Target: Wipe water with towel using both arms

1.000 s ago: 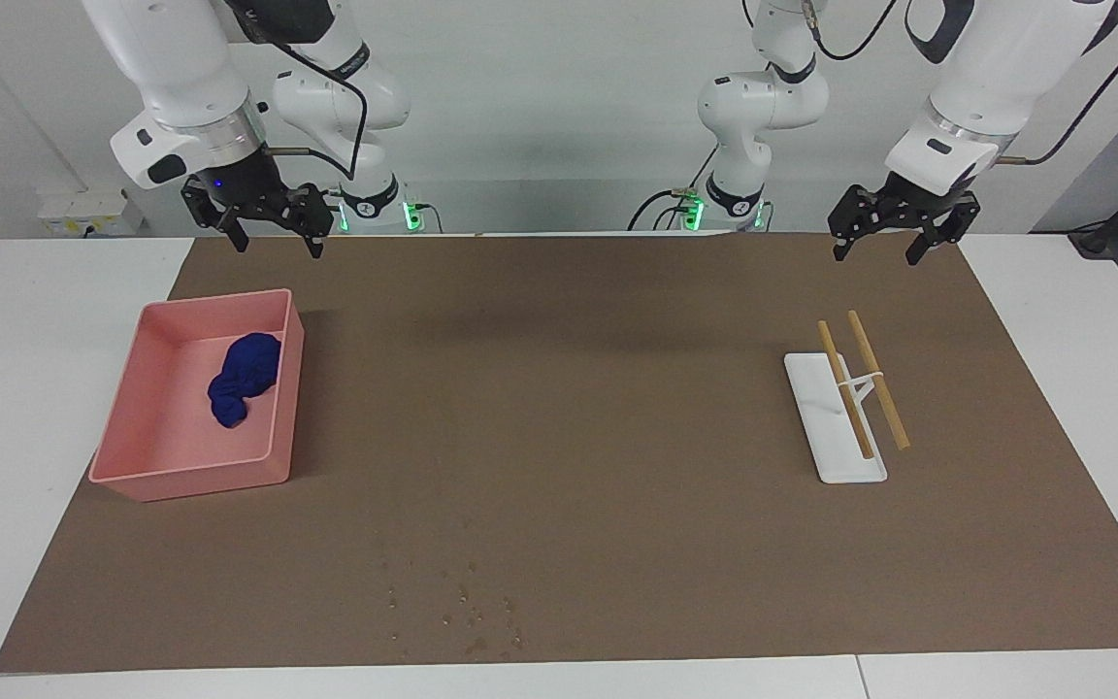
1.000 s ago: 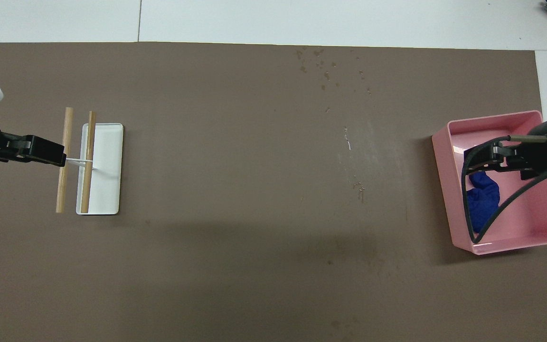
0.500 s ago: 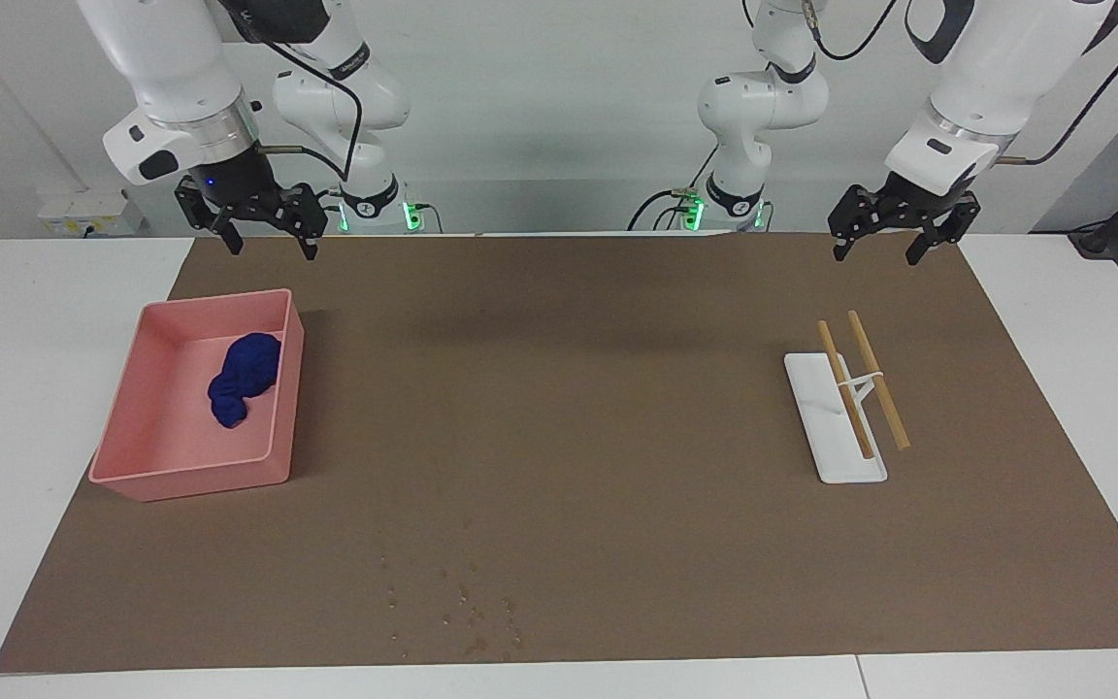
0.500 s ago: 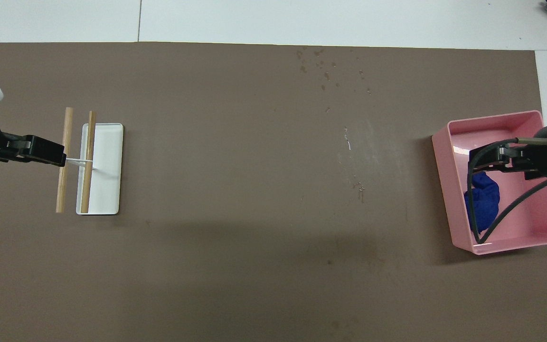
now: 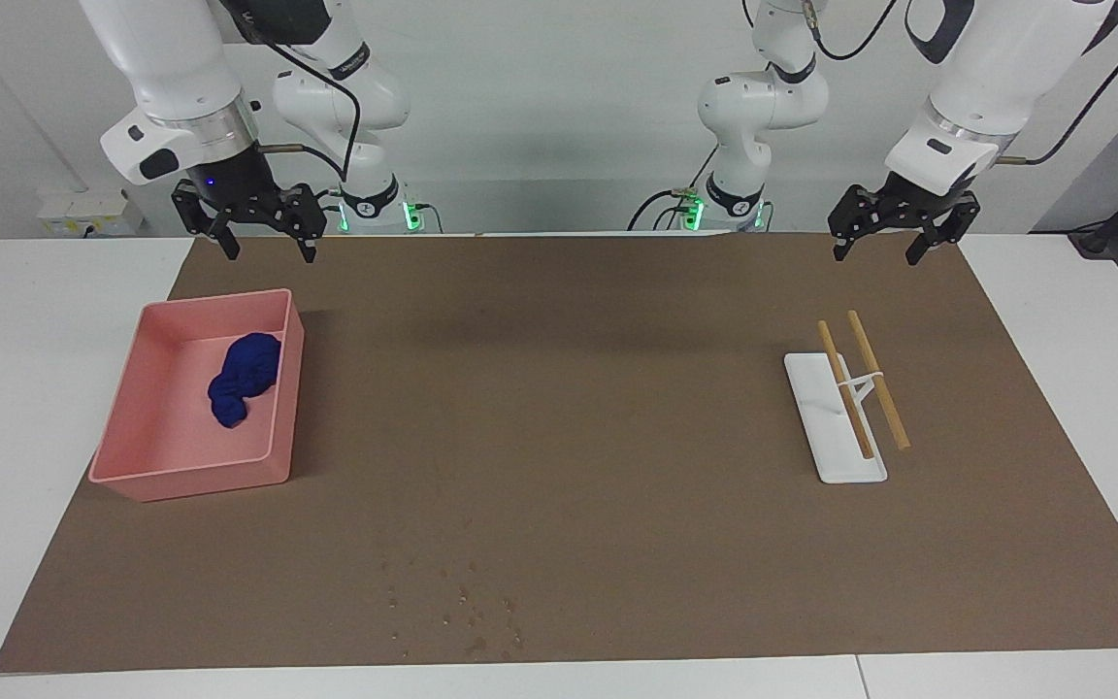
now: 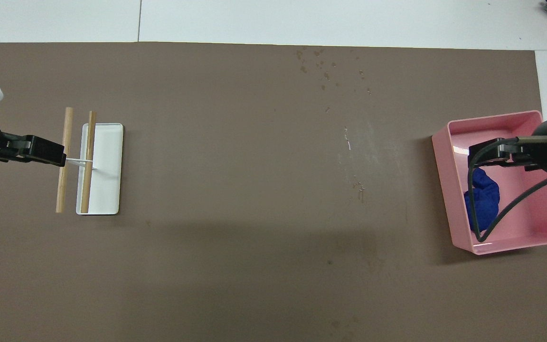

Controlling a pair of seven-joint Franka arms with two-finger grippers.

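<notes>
The towel [image 5: 244, 379] is a crumpled dark blue cloth lying in a pink bin [image 5: 185, 476]; it also shows in the overhead view [image 6: 485, 199]. The water [image 5: 467, 607] is a scatter of small dark droplets on the brown mat near its edge farthest from the robots, also seen from overhead [image 6: 325, 71]. My right gripper [image 5: 268, 254] hangs open and empty high over the bin [image 6: 444, 185], well above the towel; overhead it partly covers the towel [image 6: 492, 154]. My left gripper [image 5: 874, 257] waits open and empty, raised over the mat by the rack [image 6: 41, 151].
A white rack [image 5: 836, 417] carrying two wooden rods stands on the mat toward the left arm's end, also seen from overhead [image 6: 105, 190]. A black cable [image 6: 501, 213] from the right arm loops over the bin. Two smaller white robot bases with green lights stand at the robots' end.
My right gripper has shifted slightly toward the right arm's end of the table, staying over the bin. The left arm, towel and water have not moved.
</notes>
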